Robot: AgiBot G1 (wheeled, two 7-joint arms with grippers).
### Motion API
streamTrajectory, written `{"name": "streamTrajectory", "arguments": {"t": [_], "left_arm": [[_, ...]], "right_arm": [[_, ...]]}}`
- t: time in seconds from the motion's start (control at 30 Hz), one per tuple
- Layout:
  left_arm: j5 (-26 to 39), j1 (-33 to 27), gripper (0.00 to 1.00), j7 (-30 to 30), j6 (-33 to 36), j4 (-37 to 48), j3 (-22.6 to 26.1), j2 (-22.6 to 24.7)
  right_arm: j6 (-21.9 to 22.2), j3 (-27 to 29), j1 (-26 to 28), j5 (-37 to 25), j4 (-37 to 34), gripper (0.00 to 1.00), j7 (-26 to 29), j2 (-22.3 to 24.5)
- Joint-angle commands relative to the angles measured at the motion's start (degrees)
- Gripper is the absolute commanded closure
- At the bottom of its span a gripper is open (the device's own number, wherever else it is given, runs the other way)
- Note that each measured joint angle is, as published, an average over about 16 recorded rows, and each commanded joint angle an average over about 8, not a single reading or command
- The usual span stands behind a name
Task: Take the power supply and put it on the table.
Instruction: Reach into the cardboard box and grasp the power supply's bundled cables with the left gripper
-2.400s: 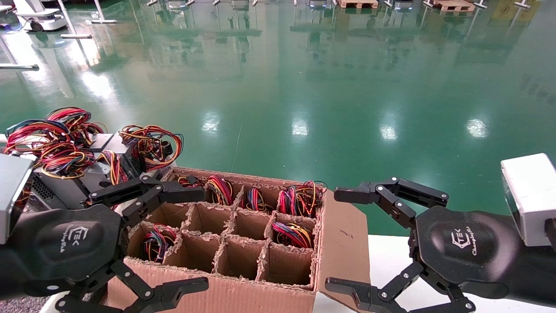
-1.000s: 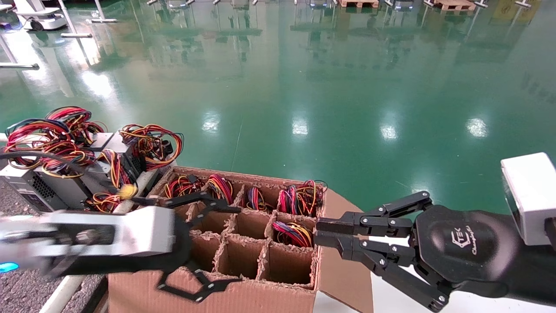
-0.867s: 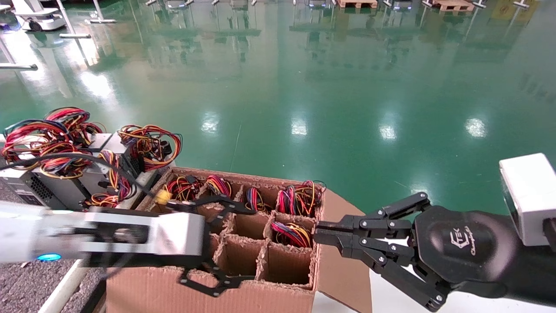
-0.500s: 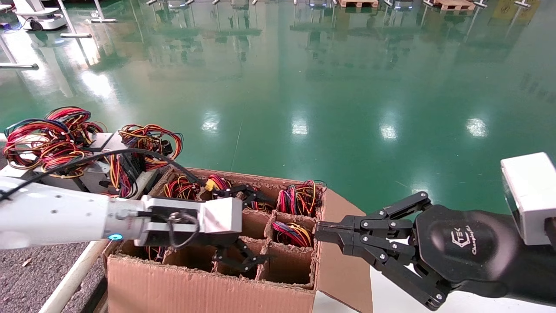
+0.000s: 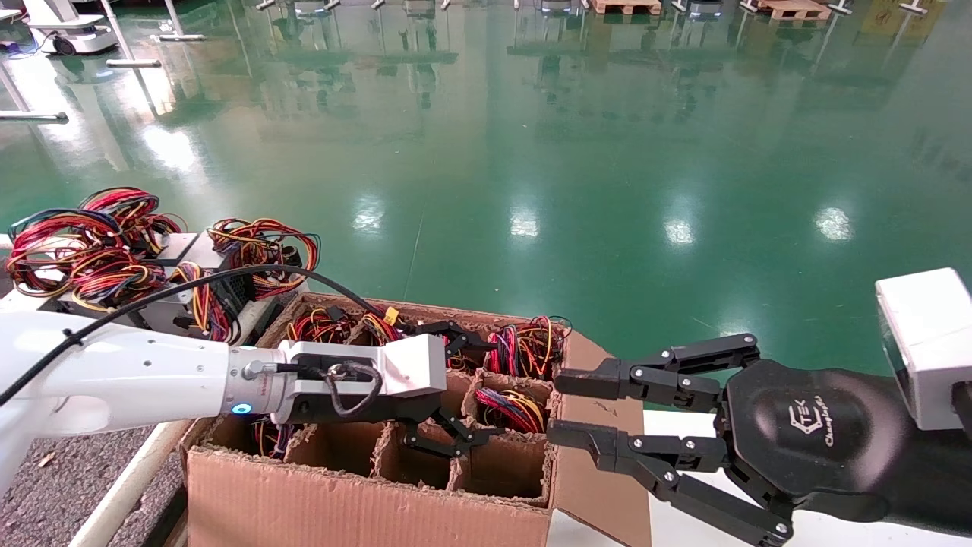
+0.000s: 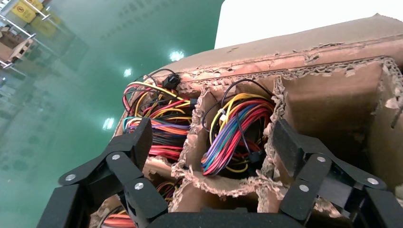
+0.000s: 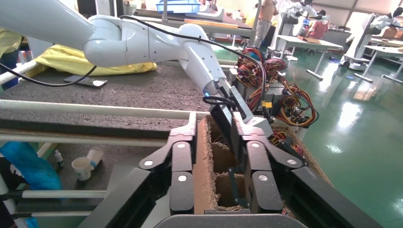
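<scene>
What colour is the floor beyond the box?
Glossy green floor, with light reflections; clearest in the head view.

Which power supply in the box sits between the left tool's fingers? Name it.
The power supply beside the box's right wall, second row back; the left tool straddles its purple-and-red wires.

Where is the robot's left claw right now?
In the head view, the left gripper hangs open over the cardboard box's middle cells, just left of a purple-and-red wire bundle.
</scene>
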Motion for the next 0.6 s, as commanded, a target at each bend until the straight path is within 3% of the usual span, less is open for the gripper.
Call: {"name": "streamTrajectory", "arguments": {"t": [0.03,0.6], "left_arm": [[-0.03,-0.39,1.00,0.60,-0.20,1.46,-0.02,0.63],[-0.48,-1.63,1.00,3.61,-0.89,8.15,-0.24,3.49]], "right_arm": [[0.00,0.00,0.00,0.00,0.00,0.00,0.00,0.00],[0.00,-0.01,0.00,0.00,0.00,0.00,0.00,0.00]]}}
